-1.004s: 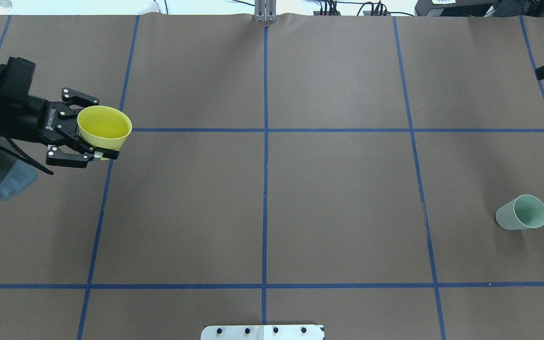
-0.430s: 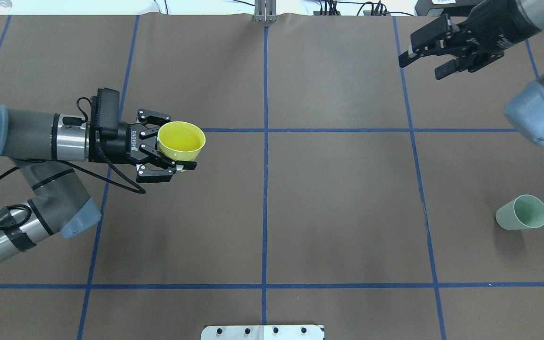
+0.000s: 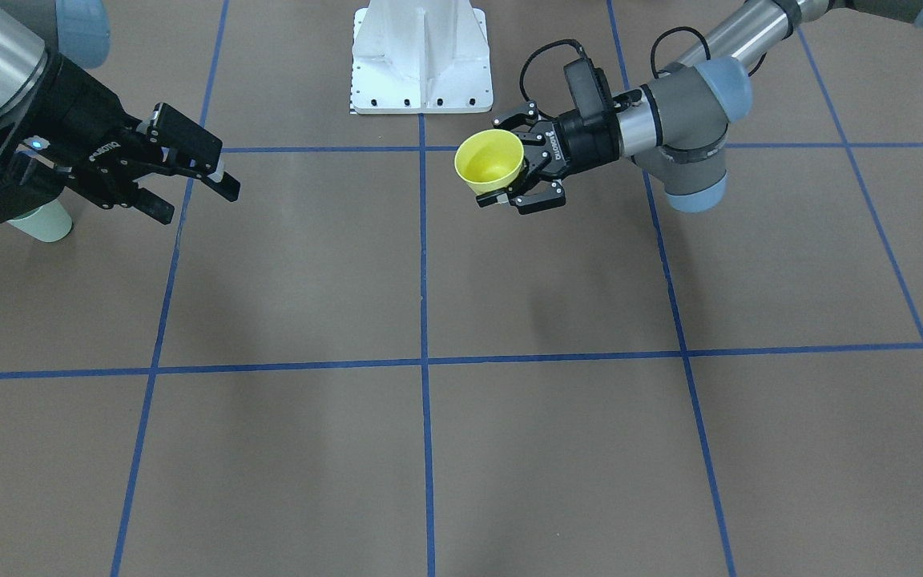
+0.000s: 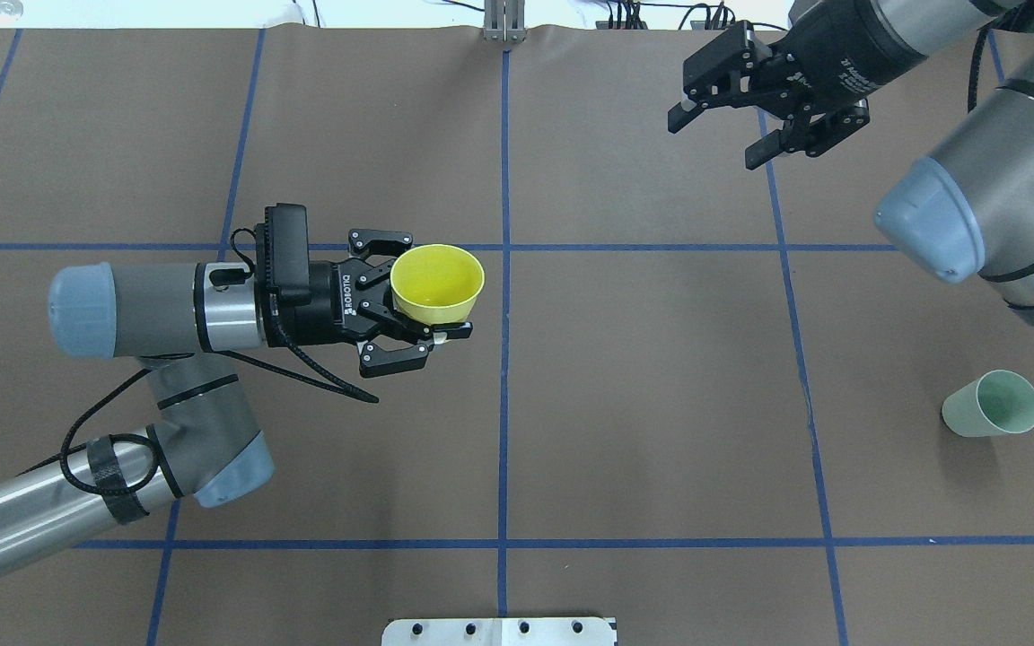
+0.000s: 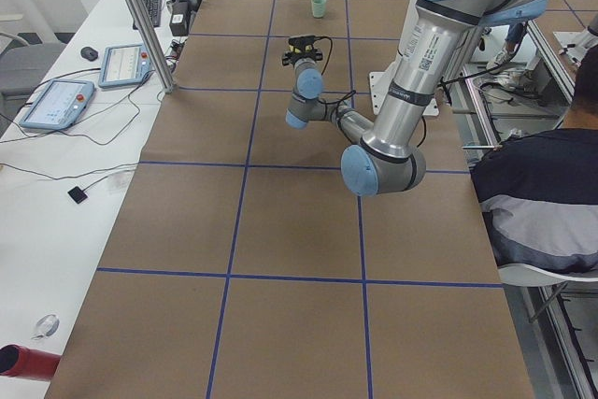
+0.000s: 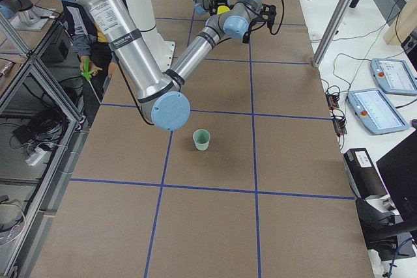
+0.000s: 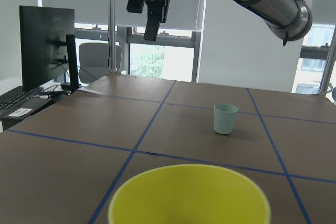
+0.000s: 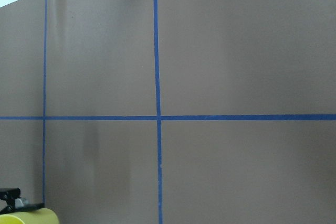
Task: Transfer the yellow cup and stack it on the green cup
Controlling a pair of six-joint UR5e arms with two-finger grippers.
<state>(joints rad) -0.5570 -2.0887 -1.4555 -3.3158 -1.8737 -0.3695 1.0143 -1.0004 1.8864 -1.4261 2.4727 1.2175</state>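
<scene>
Lighting was even, bright, from overhead; soft shadows lay on worktop (image 4: 643, 431). Window (image 7: 157, 59) glared in left wrist view; yellow cup (image 7: 189, 192) blurred near lens.

Front-facing view, and the green cup (image 3: 43, 226) is partly tucked behind the black wrist of the right end effector (image 3: 198, 203), about half of it peeking out; from the left side it's a speck at the far end of the table (image 5: 299, 231), too small to read. The yellow cup (image 7: 189, 195) runs off the bottom of the left wrist view, rim and inner wall only, and the right wrist view catches just a yellow sliver in its bottom-left corner. From the left side that cup is lost behind the left arm (image 5: 304, 91), and the right side gives a mere far-off dab of yellow.
</scene>
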